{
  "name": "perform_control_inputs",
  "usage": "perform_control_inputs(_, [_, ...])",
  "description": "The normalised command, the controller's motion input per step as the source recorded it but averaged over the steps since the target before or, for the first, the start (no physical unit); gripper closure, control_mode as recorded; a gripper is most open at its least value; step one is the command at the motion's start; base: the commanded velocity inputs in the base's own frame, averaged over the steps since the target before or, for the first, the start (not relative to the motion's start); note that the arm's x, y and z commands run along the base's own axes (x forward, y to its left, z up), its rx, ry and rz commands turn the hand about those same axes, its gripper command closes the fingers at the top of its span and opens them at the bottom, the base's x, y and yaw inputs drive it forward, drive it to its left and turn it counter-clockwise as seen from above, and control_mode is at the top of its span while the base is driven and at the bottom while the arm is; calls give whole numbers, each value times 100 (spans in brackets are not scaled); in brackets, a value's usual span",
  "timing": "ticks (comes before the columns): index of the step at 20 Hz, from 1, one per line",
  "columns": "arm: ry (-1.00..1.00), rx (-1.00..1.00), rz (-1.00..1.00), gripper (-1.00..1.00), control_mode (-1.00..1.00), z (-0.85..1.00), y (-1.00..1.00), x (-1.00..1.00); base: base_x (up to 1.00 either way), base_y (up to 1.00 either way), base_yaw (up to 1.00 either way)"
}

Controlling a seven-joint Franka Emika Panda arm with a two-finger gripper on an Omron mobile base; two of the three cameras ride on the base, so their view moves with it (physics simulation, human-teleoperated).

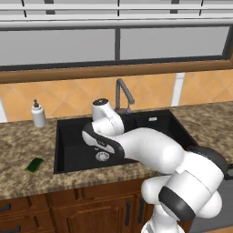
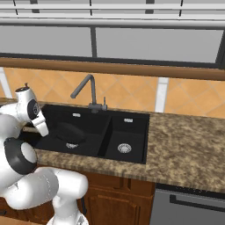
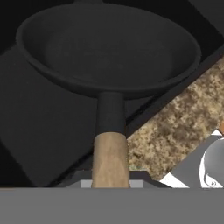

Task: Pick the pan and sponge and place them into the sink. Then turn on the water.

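Observation:
The black pan point(image 3: 105, 48) hangs level over the sink point(image 3: 35, 131), its tan wooden handle point(image 3: 110, 157) running straight back into my gripper point(image 3: 110, 183), which is shut on it. From the right, the pan point(image 2: 69, 131) is over the wide left basin of the sink point(image 2: 127, 127), above its silver drain point(image 2: 71, 144). The green sponge point(image 1: 34, 164) lies flat on the counter left of the sink point(image 1: 68, 136). The grey faucet point(image 1: 123, 94) stands behind the sink with no stream from its spout point(image 2: 83, 90).
A white soap dispenser point(image 1: 38, 114) stands at the back left of the speckled counter point(image 1: 22, 141). The narrow right basin holds only its drain point(image 2: 124, 148). My own arm point(image 1: 136, 145) covers much of the sink in the left base view.

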Motion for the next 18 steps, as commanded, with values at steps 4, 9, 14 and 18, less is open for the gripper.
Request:
perform_control_inputs(4, [0, 0, -38, 100, -100, -45, 14, 42, 0, 0, 0])
perform_control_inputs(9, [3, -1, -32, 100, -100, -25, 1, 43, 0, 0, 0])
perform_control_inputs(14, [4, 0, -19, 100, -100, -3, 10, 36, 0, 0, 0])
perform_control_inputs(18, [0, 0, -12, 100, -100, -20, 9, 32, 0, 0, 0])
